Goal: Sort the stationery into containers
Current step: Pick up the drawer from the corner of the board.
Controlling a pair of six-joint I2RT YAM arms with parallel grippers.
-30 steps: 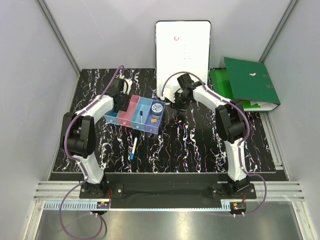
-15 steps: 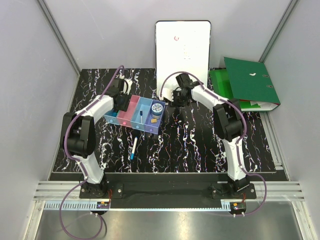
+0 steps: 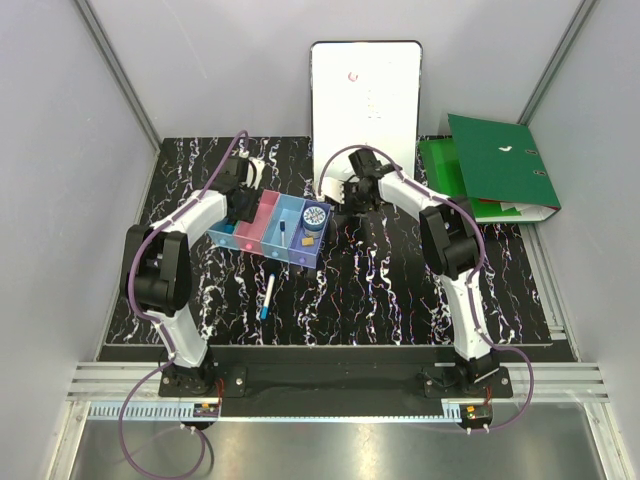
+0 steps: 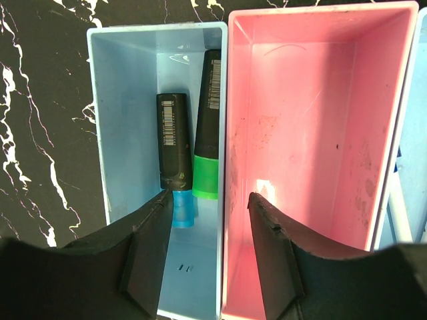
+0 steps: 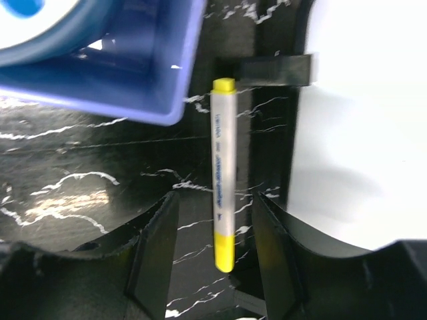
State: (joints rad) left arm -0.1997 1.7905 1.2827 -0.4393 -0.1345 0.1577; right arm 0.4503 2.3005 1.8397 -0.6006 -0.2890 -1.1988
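Lying on black, white-veined tabletop (image 3: 400, 290) betw. grey walls (image 3: 60, 150), slim white pen (image 5: 222, 173) w/ yellow ends sits ungripped inside released right claw (image 5: 215, 200); left claw (image 4: 210, 199), also released, hovers over light-blue bin (image 4: 120, 100) w/ green-black marker (image 4: 208, 113) inside.

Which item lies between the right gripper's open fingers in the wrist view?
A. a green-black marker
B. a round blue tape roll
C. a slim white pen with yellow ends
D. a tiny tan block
C: the right wrist view shows the slim white pen with yellow ends lying on the black table between the spread fingers of the right gripper, which are not touching it.
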